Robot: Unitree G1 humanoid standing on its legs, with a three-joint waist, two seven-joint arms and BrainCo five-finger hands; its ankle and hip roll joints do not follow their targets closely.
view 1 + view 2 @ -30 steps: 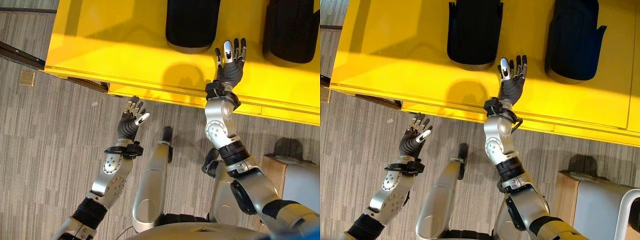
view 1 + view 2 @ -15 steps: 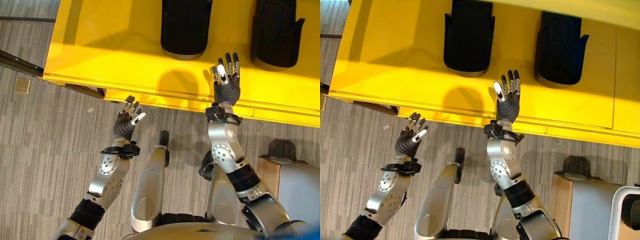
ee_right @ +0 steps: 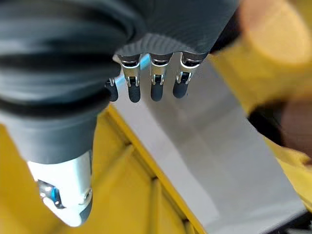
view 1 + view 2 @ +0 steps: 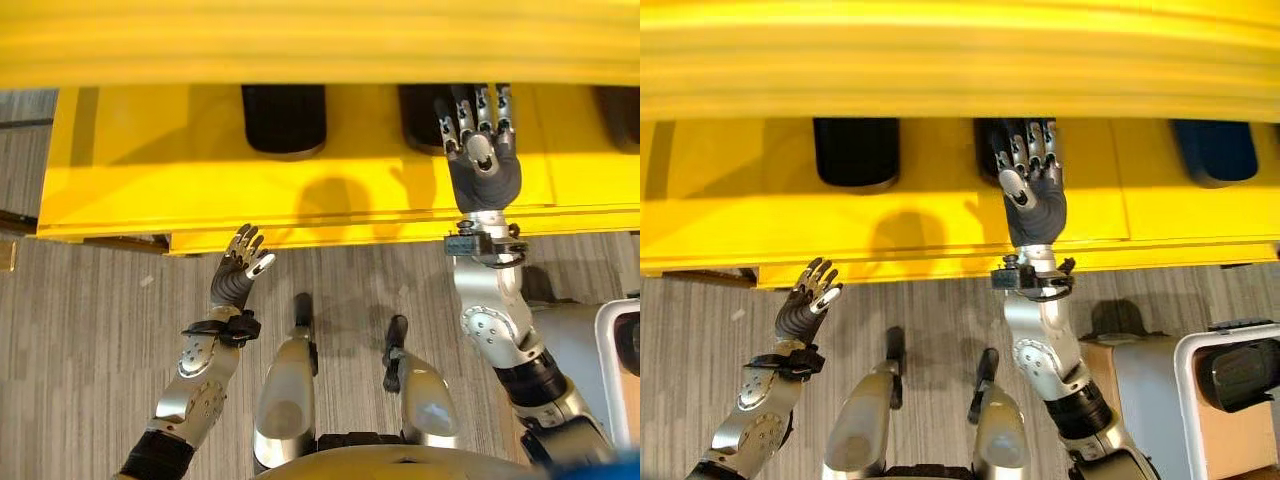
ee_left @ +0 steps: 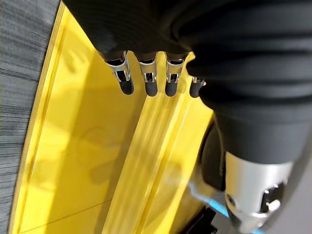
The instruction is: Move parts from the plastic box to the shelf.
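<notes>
The right hand is raised over the yellow shelf, with its fingers straight and a little spread; it holds nothing. Its fingertips are well above a black part that lies on the shelf under the upper yellow board. A second black part lies on the same shelf, well apart from this hand toward the robot's left, and a third dark part lies toward the robot's right of the hand, also apart from it. In the right wrist view the fingers hang straight and nothing is between them and the thumb.

The left hand is low, in front of the shelf edge and over the grey striped floor. Its fingers are relaxed and open, and it holds nothing. The nearest black part is beyond it on the shelf, not near the fingers.

A grey plastic box with a dark part inside stands on the floor, beside the right arm and well behind the right hand
</notes>
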